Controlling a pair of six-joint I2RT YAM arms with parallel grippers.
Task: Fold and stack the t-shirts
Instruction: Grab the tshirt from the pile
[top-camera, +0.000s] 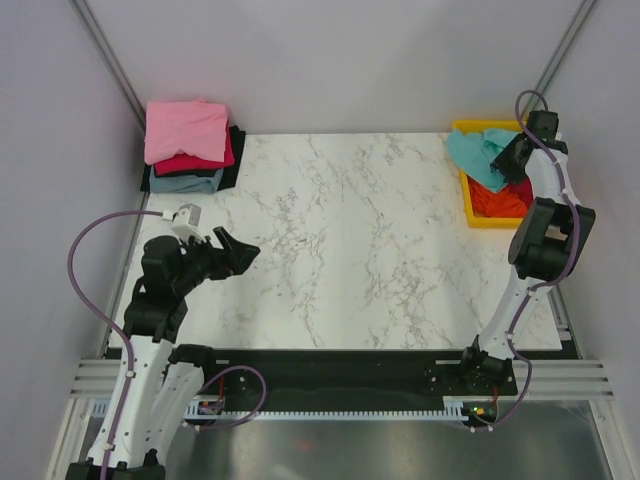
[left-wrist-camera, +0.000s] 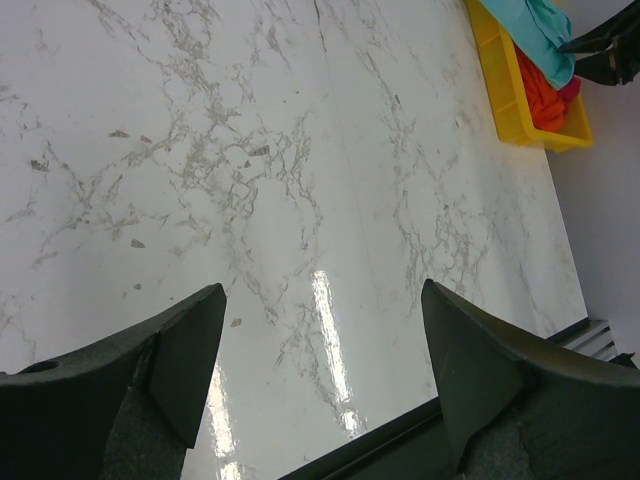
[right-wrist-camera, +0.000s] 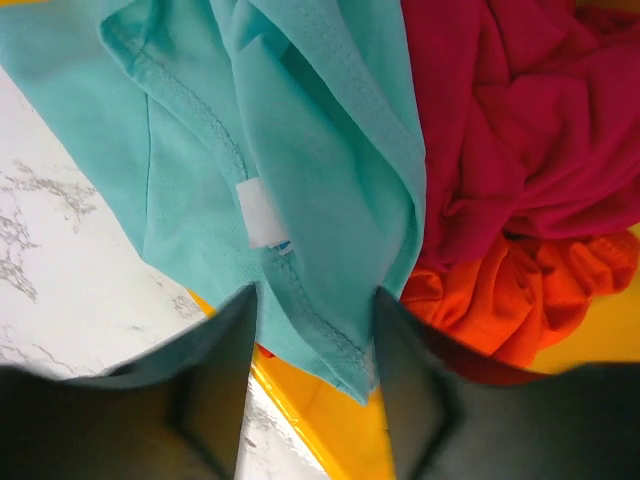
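Right claw (right-wrist-camera: 315, 300) straddles a soft, hemmed teal shirt (right-wrist-camera: 300, 150) fold (grip unclear) in the yellow plastic tray (top-camera: 468, 200), far right corner of the marble tabletop (top-camera: 350, 250); left claw (left-wrist-camera: 322, 295) gapes.

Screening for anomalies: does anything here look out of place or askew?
The teal t-shirt hangs over the left rim of the yellow tray onto the marble table; otherwise nothing stands out.

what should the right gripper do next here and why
Probably close the right gripper on the teal t-shirt and lift it from the yellow tray: its fingers straddle a hemmed fold lying over the crimson shirt and orange shirt. Whether the cloth is already pinched I cannot tell.
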